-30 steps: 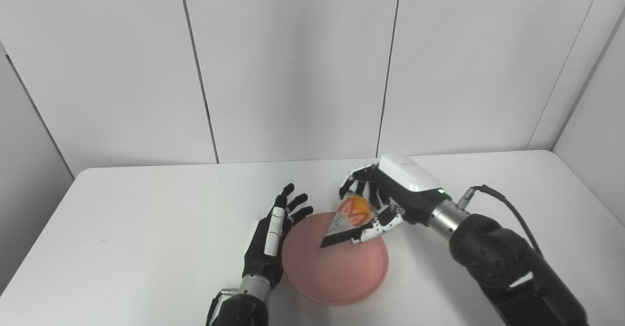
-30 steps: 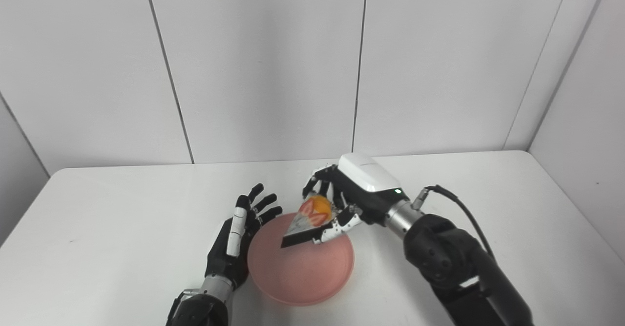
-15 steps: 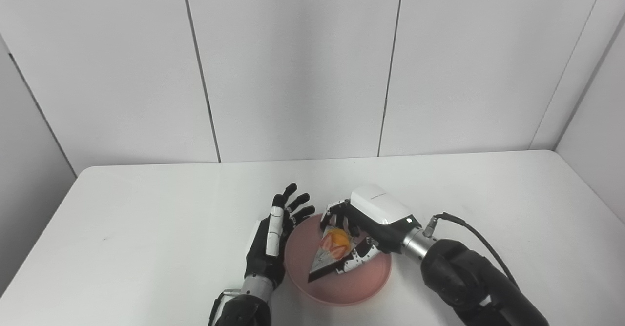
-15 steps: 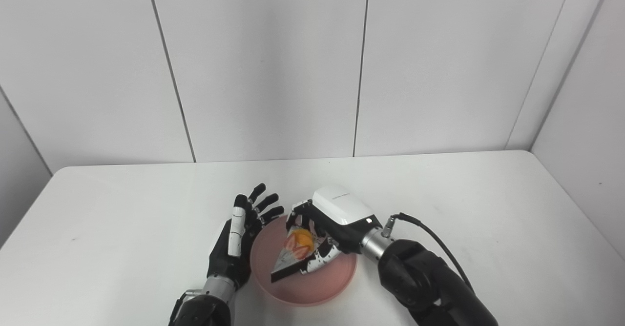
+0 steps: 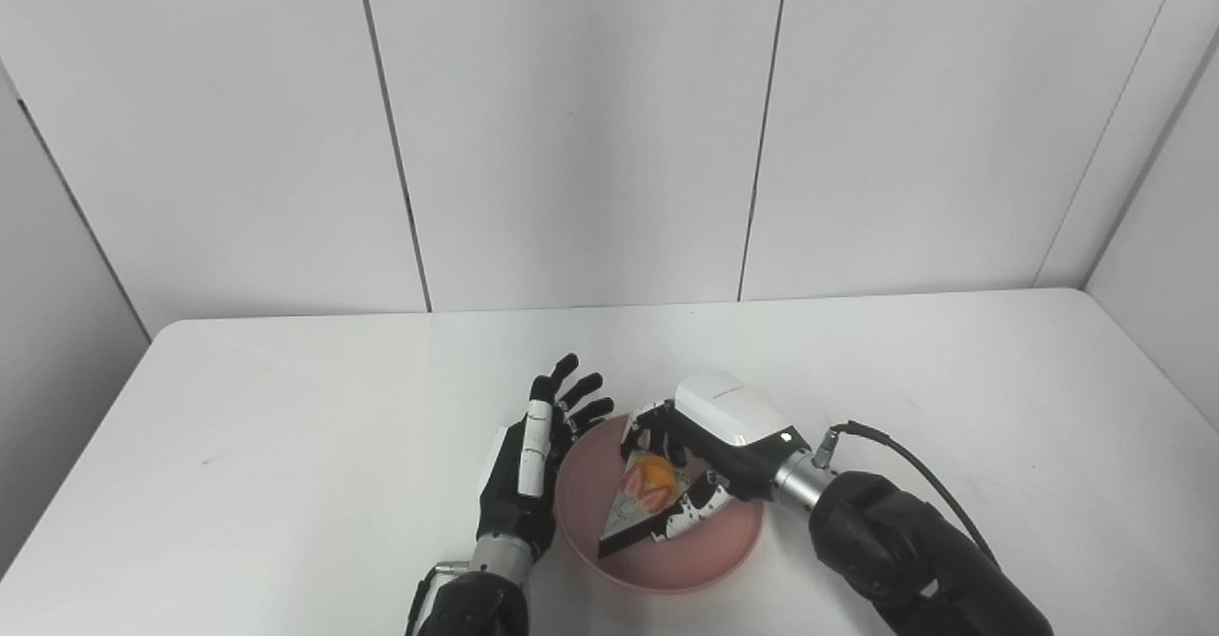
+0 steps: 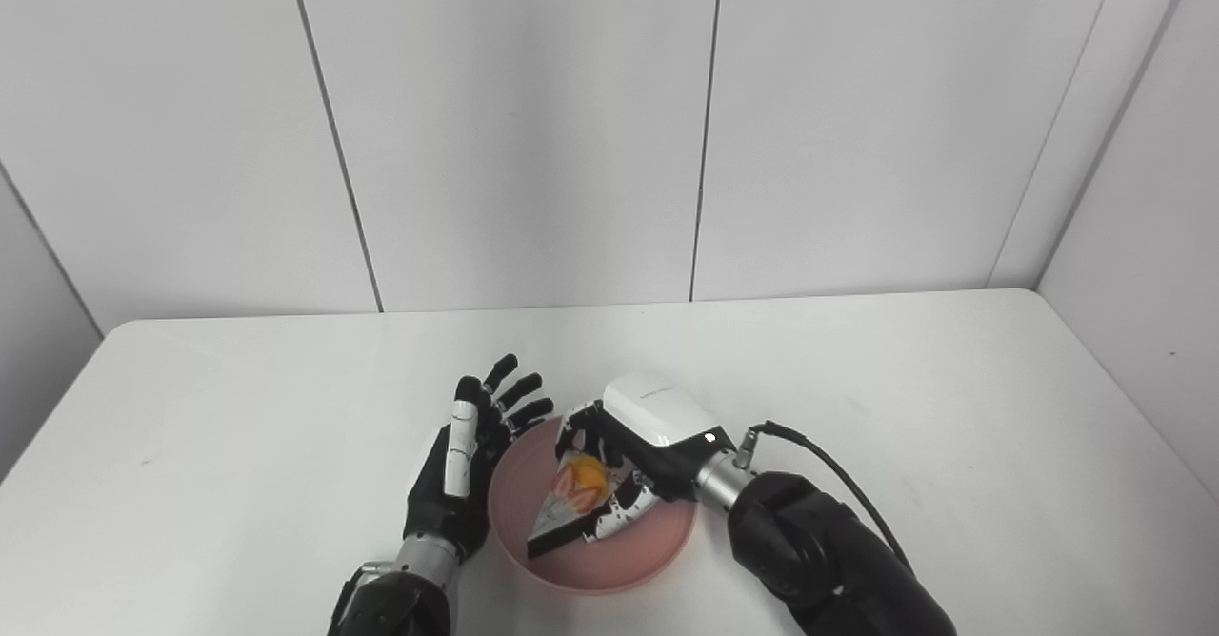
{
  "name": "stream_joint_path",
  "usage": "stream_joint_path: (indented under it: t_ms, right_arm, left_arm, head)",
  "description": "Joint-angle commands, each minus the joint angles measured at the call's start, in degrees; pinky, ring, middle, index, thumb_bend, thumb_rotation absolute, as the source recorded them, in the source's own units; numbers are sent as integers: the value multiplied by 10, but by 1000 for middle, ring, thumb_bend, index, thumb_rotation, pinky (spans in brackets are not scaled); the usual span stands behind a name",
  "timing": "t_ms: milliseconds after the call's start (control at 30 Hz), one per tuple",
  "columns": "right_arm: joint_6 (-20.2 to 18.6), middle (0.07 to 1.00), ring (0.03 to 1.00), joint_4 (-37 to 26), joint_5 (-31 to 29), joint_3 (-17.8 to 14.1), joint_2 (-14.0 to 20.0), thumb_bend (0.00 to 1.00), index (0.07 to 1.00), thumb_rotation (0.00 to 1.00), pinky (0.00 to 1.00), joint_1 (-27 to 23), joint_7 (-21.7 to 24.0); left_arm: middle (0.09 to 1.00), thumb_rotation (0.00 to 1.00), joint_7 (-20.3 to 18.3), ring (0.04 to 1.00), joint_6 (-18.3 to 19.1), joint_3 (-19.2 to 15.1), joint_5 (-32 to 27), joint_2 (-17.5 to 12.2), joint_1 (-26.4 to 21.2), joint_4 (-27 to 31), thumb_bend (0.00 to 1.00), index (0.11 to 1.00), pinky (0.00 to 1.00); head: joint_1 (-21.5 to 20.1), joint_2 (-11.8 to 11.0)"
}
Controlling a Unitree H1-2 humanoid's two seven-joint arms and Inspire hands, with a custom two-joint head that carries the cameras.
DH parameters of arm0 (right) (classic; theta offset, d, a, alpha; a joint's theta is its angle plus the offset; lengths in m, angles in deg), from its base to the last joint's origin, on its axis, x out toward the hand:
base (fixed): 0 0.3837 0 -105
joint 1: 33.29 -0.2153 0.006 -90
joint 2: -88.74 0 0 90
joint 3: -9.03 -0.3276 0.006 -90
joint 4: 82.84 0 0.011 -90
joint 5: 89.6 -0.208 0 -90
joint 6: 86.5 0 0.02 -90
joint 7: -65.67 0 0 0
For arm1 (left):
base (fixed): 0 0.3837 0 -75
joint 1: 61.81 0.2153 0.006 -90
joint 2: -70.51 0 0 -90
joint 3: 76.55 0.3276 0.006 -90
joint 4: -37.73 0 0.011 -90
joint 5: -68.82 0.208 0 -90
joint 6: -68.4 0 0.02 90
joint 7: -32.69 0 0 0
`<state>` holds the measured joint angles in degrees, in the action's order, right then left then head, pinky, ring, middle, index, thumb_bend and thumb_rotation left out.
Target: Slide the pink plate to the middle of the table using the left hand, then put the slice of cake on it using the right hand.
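Pictured at a white table: pink plate lying flat near the front edge, close to the table's middle from side to side. On the plate, toward its 10 o'clock side, slice of cake, a wedge on a dark base with its tip aimed at about 7 o'clock and red and orange fruit on the top at the broad end. Clamped on that broad end from the 3 o'clock side, right hand, fingers curled over the far side of the slice and thumb pressed along the near side, low over the plate. Whether the slice's base rests fully on the plate cannot be told. At the plate's 9 o'clock rim, left hand, upright on its edge with palm turned toward the plate, fingers spread apart and stretched toward 12 o'clock, holding nothing; seems to be just beside or touching the rim, contact not clear. Trailing from the right wrist toward 3 o'clock, black cable. Behind the table, at 12 o'clock, wall of pale panels.
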<state>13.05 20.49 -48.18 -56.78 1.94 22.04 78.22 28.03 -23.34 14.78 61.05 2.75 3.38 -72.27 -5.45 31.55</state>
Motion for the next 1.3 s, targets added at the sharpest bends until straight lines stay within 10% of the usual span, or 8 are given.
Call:
stream_joint_path:
  t_ms: [0, 267, 600, 867, 1267]
  right_arm:
    - [18, 591, 548, -10, -10, -9, 4, 919, 649, 523, 509, -20, -8]
    - [23, 810, 810, -29, -14, -17, 12, 1000, 769, 612, 796, -8, -12]
    - [152, 782, 764, 3, -142, -138, -53, 854, 758, 798, 694, 60, -189]
    - [171, 801, 754, 59, -326, -224, -131, 780, 816, 907, 714, 118, -206]
    - [51, 863, 833, 74, -512, -265, -199, 856, 862, 894, 830, 156, -139]
  left_arm:
    - [867, 1000, 3, 794, 3, 0, 2, 2, 1, 7, 843, 906, 814]
    - [871, 991, -2, 809, 3, -2, -3, -1, 1, 8, 838, 912, 828]
    - [842, 982, 20, 817, -22, -8, 22, -5, 15, 12, 874, 880, 855]
    - [858, 1000, 48, 866, -48, -9, 61, -12, 34, 24, 865, 872, 893]
    - [996, 1000, 93, 996, -66, 0, 120, -7, 61, 56, 816, 989, 1000]
  head:
    - [0, 0]
    - [0, 2]
    - [4, 4]
    - [4, 6]
    - [8, 14]
